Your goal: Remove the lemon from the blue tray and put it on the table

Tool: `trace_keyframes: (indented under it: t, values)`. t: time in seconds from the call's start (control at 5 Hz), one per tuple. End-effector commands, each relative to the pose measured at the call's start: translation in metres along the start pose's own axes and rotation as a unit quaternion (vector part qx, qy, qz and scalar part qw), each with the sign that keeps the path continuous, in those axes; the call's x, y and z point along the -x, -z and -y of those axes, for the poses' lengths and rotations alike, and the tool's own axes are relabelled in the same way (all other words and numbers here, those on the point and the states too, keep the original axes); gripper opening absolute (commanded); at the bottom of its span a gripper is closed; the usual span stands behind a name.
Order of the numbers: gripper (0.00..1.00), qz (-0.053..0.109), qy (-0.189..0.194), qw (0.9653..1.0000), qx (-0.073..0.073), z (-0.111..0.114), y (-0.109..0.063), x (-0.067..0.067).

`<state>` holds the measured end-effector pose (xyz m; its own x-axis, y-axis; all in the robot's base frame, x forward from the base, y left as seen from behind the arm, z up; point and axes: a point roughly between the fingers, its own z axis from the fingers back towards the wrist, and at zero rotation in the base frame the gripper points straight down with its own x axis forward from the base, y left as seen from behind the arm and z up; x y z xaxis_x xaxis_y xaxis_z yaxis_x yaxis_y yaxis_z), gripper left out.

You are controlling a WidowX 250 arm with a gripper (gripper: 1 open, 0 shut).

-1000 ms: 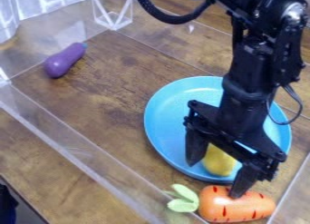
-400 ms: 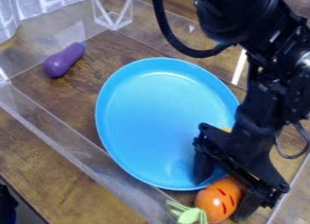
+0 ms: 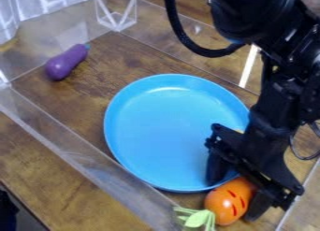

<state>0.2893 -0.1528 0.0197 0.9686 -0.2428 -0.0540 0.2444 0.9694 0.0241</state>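
**Camera view: black arm down at the tray's near-right edge, lemon almost out of sight**

Camera view, nearest first: at about 5 o'clock in the picture an orange carrot (image 3: 229, 201) with green leaves (image 3: 190, 217) lies on the table (image 3: 119, 66), just outside the rim of the blue tray (image 3: 156, 132). The black gripper (image 3: 245, 183) stands straight down right above it, its lower end touching or overlapping the carrot's top and covering the tray's edge at 4 o'clock. The fingers are spread apart; their tips show below the black housing. Only a small sliver of the yellow lemon can be seen, at the tray's right side just above the gripper; the arm's body covers the rest. The tray's blue face is otherwise bare where it shows, and the tray fills the middle of the picture. A low clear wall (image 3: 63, 132) runs along the table's near-left side. Farther off, at 10 o'clock, a purple eggplant (image 3: 66, 61) lies on the wood, well apart from the tray. Beyond it, at 12 o'clock, stands a clear container (image 3: 115, 12).
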Motion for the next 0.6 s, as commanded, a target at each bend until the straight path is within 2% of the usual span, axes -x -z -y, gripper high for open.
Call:
trace_keyframes:
  t: [0.0,0.4]
  values:
    - [0.0,0.004,0.009,1.0,0.001,0.0052,-0.0003,-0.0031]
    - [0.0,0.004,0.02,0.9998,-0.001,0.0117,-0.0004,-0.009]
